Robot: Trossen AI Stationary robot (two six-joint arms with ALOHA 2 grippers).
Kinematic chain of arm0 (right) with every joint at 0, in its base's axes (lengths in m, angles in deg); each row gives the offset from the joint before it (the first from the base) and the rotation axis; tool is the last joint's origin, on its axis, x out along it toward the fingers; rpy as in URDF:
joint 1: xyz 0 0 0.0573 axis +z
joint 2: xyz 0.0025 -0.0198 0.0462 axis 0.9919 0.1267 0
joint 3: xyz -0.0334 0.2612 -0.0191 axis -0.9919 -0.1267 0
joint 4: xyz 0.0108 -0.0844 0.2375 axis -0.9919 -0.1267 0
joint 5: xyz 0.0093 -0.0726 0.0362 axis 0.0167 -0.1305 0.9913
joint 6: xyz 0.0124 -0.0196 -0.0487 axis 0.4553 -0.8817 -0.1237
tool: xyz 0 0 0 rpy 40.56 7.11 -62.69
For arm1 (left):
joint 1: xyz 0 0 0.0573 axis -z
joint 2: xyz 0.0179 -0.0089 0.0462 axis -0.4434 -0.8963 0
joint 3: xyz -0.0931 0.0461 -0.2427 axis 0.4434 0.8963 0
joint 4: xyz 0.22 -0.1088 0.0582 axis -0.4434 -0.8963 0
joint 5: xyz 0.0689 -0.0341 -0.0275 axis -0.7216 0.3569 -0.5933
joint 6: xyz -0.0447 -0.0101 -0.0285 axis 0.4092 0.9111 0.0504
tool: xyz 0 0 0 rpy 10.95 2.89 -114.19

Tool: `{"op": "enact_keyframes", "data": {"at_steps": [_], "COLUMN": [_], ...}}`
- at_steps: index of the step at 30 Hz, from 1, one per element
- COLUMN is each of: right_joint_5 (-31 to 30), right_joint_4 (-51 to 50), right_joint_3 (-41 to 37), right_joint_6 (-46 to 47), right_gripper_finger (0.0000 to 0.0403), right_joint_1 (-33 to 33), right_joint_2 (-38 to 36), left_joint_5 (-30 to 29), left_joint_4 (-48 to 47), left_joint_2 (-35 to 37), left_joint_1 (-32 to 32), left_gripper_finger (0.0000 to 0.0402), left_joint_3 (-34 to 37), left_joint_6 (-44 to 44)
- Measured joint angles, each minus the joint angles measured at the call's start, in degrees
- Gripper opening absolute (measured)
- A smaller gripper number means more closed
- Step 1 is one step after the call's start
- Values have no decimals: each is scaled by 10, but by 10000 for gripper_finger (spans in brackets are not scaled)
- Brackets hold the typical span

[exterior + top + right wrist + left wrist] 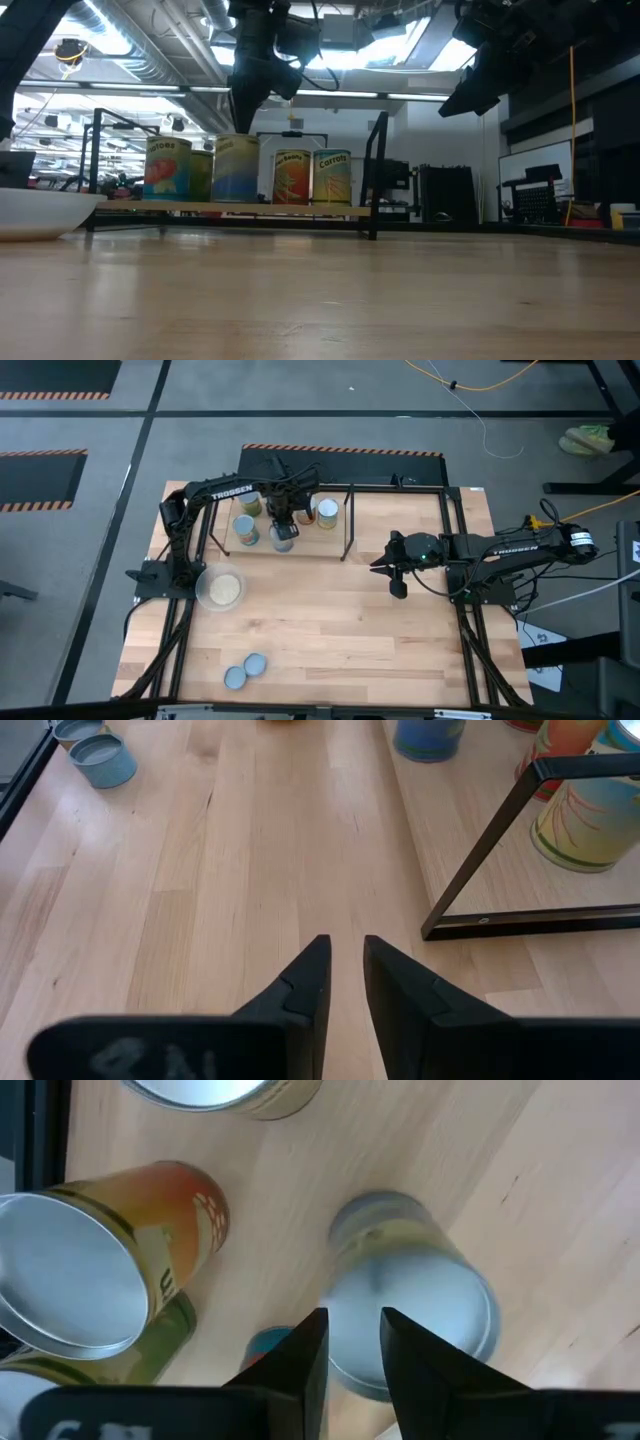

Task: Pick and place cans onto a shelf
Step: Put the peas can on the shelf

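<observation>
Several cans stand on the shelf (390, 525) at the table's far side. They show as a row in the low view, on the shelf board (250, 208). My left gripper (283, 525) points down over a grey-topped can (410, 1300) with a yellow and blue label (236, 168), its fingers close together above the can's top. An orange can (100, 1270) stands beside it. Two low blue-grey cans (244, 670) stand on the table near the front left. My right gripper (398, 590) is slightly open and empty, in the air to the right of the shelf. My left gripper stands with its fingertips (320, 1325) just over the far part of the can's round top (420, 1305), pointing down. I cannot tell whether they touch the top. The can stands upright on the shelf board.
A pale round dish (220, 588) rests on the table, near side of the shelf's left end. The shelf's black frame posts (500, 830) rise at its corners and front edge. Bare wooden tabletop (330, 630) lies between the shelf and the near edge.
</observation>
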Motion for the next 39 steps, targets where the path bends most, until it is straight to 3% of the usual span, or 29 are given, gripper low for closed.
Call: {"op": "enact_keyframes", "data": {"at_steps": [14,29,39], "right_joint_5": [0,0,0], "right_joint_4": [0,0,0], "right_joint_3": [0,0,0], "right_joint_6": [1,0,0], "right_gripper_finger": [68,68,68], "right_joint_1": [0,0,0], "right_joint_2": [0,0,0], "left_joint_5": [0,-100,-101], "left_joint_4": [1,-27,-27], "left_joint_2": [-21,-29,-29], "left_joint_1": [25,32,29], "left_gripper_finger": [80,80,80], "left_joint_3": [0,0,0], "left_joint_6": [30,30,27]}}
